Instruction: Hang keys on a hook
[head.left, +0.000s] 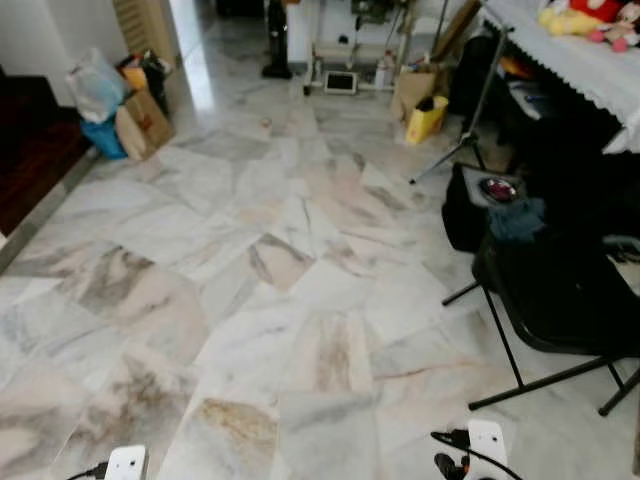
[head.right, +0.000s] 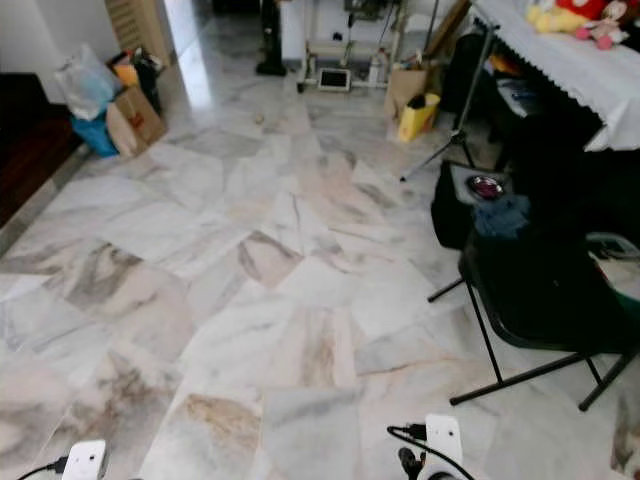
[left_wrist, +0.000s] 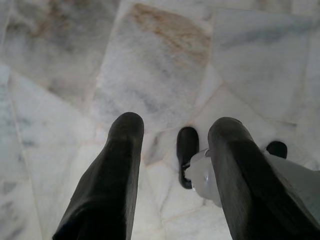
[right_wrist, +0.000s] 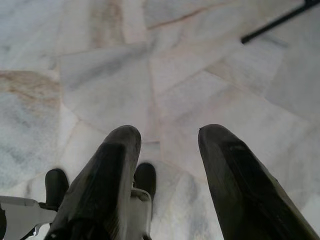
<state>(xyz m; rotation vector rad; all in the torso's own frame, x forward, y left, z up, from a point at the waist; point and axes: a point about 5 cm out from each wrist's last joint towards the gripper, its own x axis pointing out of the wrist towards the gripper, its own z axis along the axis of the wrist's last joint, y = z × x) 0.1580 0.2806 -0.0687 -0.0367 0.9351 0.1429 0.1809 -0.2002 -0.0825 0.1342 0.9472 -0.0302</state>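
Even daylight – glare on marble floor (head.left: 190, 60) far end, eye views sl. blurred.

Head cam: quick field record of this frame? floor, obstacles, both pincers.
floor: marble tiles, open ahead
right side: black folding chair, table with white cloth
far left: bags by the wall
far centre: yellow bag
left pincer: open, holding nothing, above the floor
right pincer: open, holding nothing, above the floor
keys, hook: not seen

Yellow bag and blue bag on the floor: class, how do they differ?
The yellow bag stands at the right beside a cardboard box; the blue bag sits at the left under a pale plastic bag. The yellow one is more upright. Both rest on the marble floor.
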